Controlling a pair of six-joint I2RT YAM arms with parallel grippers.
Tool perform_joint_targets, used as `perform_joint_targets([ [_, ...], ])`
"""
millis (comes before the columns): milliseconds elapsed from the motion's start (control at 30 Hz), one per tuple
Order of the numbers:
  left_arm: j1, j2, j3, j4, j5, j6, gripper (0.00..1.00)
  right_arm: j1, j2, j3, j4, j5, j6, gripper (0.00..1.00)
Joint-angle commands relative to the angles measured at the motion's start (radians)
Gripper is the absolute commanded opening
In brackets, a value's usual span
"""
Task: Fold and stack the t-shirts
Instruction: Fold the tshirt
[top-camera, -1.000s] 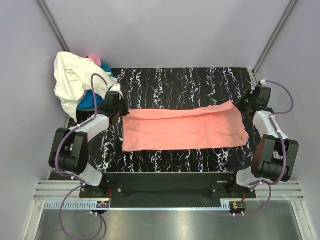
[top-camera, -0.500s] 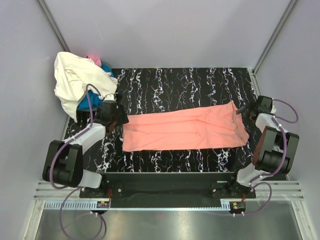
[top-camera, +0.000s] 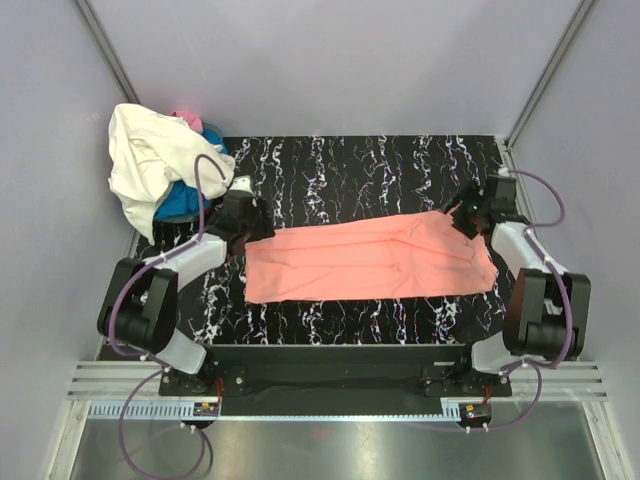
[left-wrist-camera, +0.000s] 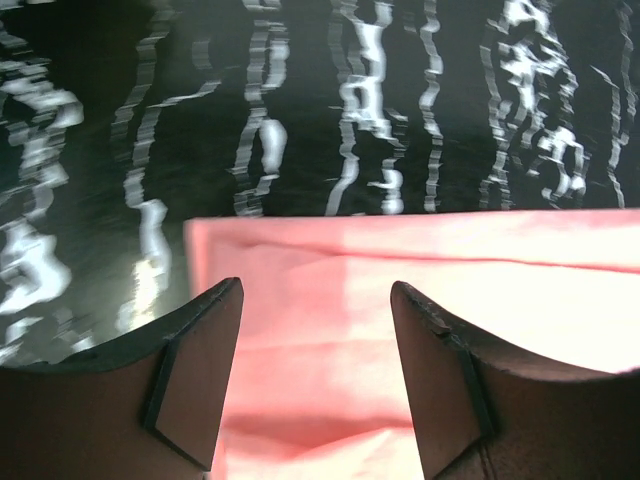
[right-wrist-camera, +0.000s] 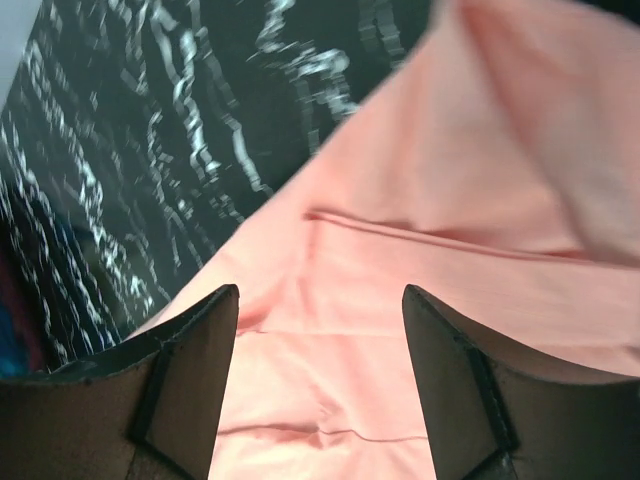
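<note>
Only the top view shows the heap behind the left gripper (top-camera: 262, 229): a cream-white t-shirt (top-camera: 140, 165) over a blue t-shirt (top-camera: 180, 207) and a bit of hot pink cloth (top-camera: 186, 119). Its wrist view shows the jaws apart and empty over the far left corner of the flat salmon-pink t-shirt (top-camera: 370, 260). The right gripper (top-camera: 461, 217), also open, hovers over the shirt's right end. Bare black marbled counter (top-camera: 360, 165) lies beyond both, enclosed by grey walls (top-camera: 350, 70).

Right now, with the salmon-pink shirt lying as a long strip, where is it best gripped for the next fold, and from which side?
Probably its two far corners, pinched from above. The salmon-pink shirt lies flat along the table, so only its edges offer a lip. The left gripper hangs open over the far-left corner, the right gripper open over the far-right end.
</note>
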Motion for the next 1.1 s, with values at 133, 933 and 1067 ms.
perform_joint_targets([
  [133, -0.065, 0.123, 0.141, 0.044, 0.056, 0.052, 0.66, 0.115, 0.252, 0.248, -0.132, -0.017, -0.106, 0.73],
  [933, -0.067, 0.088, 0.087, 0.059, 0.044, 0.048, 0.64, 0.247, 0.544, 0.506, -0.301, 0.143, -0.118, 0.52],
  [1067, -0.067, 0.087, 0.084, 0.062, 0.041, 0.051, 0.64, 0.247, 0.55, 0.511, -0.306, 0.143, -0.115, 0.34],
])
